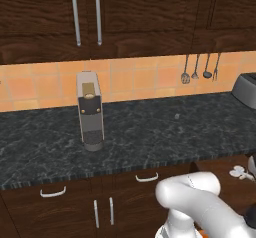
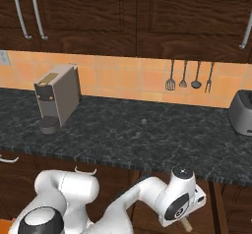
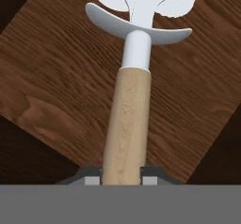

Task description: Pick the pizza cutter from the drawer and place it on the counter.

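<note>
— Gripped at the handle's near end, is it? Where's the pizza cutter (image 3: 127, 119) now?

— Between the end effector (image 3: 121, 172) fingers, closed snug on the wood; wheel pointing away, over the open drawer (image 3: 61, 91); holding the handle keeps the blade clear.

— And the counter (image 1: 150, 132)?

— Bare stone right of the coffee machine (image 1: 90, 111); likely the set-down spot; lift comes first, I'd judge.

Tan-handled pizza cutter (image 3: 127, 119) lies over the brown drawer (image 3: 56, 91) floor.
</note>
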Robot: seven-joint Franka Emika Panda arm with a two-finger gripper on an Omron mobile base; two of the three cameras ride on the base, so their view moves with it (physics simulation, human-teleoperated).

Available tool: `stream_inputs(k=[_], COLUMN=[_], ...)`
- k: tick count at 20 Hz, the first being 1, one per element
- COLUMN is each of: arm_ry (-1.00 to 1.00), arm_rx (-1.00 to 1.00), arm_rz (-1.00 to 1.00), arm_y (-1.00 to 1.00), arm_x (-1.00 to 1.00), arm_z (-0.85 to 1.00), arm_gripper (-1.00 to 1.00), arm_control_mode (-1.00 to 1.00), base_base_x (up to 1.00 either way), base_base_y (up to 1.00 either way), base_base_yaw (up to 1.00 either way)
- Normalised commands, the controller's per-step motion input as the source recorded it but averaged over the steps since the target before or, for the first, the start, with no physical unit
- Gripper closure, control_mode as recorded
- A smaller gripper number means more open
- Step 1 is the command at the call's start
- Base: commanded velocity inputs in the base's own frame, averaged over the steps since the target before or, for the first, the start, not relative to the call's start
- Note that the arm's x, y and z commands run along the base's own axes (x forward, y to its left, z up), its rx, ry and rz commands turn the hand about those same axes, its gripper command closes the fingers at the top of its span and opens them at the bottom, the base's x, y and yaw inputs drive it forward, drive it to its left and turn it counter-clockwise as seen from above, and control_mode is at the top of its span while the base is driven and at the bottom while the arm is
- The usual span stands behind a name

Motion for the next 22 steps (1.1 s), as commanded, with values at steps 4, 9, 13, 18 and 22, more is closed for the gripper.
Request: stream_inputs(k=[4,9,13,18,22], arm_ry=[0.09,0.03,-0.03,-0.12,-0.07], arm_rx=[-0.01,-0.01,0.00,0.00,0.01], arm_rz=[-0.19,-0.17,-0.13,-0.03,0.00], arm_y=[0.00,0.00,0.25,0.72,1.00], arm_x=[-0.20,0.00,0.05,0.54,1.00], arm_z=[1.00,0.98,0.91,0.62,0.13], arm_gripper=[1.00,1.00,1.00,1.00,1.00], arm_control_mode=[-1.00,-1.00,-1.00,-1.00,-1.00], base_base_x=[0.00,0.00,0.00,0.00,0.00], base_base_y=[0.00,0.00,0.00,0.00,0.00], base_base_yaw=[0.00,0.00,0.00,0.00,0.00])
